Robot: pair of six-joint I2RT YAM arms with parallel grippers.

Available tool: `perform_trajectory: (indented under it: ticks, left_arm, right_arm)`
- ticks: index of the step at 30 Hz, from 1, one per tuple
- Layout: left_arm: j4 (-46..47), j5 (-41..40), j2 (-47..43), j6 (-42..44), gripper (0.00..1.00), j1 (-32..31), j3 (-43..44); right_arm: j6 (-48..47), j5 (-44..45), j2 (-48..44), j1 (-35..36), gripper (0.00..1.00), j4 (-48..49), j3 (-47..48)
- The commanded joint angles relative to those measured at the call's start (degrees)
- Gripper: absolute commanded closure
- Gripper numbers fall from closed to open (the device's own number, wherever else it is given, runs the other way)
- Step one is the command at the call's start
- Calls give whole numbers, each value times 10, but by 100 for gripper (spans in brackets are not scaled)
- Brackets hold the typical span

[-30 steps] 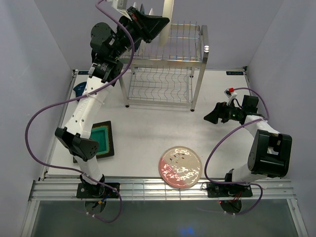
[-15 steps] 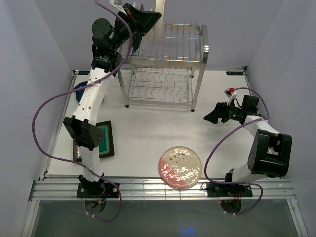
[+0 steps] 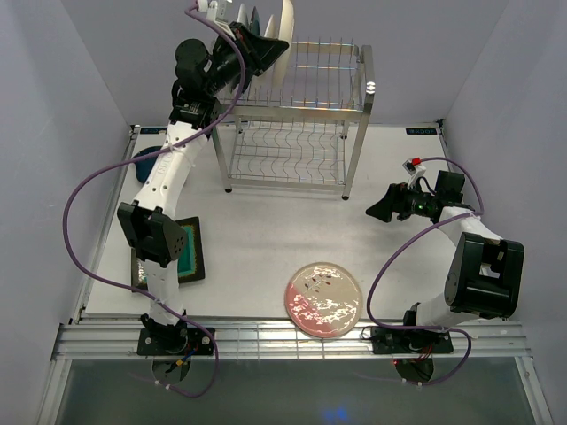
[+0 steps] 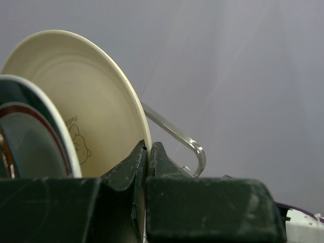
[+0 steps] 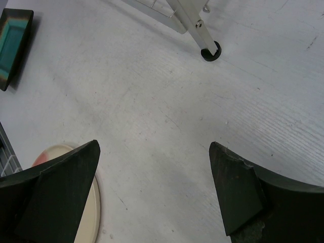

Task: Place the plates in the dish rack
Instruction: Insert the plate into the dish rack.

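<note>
Clamped at its rim by the left tool [image 4: 147, 152], the cream plate [image 4: 91, 101] is held upright over the rack [image 3: 306, 111] at 12 o'clock. A slow, straight drop into 1 free slot is advised. The right tool [image 5: 154, 147] is held apart.

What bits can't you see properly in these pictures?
- Whether the cream plate sits in a dish rack slot, left wrist view: the left gripper blocks its bottom edge.
- Dark blue dish, top view: mostly under the left arm.
- Square green plate, top view: the left arm covers its left side.
- Second plate, left wrist view: cut off by the left edge.
- Writing on the cream plate: too small to read.
</note>
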Motion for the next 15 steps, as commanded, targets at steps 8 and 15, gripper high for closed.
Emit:
perform_trajectory:
  ticks: [8,15]
  left_arm:
    - [-5,3,-25,-7,100,29,-27]
    - [-28,9,-21,2,100,42,-28]
  right_arm:
    - [-3,-16,-1,-4,6,-3,23]
    - [-3,-18,1,-4,6,-4,24]
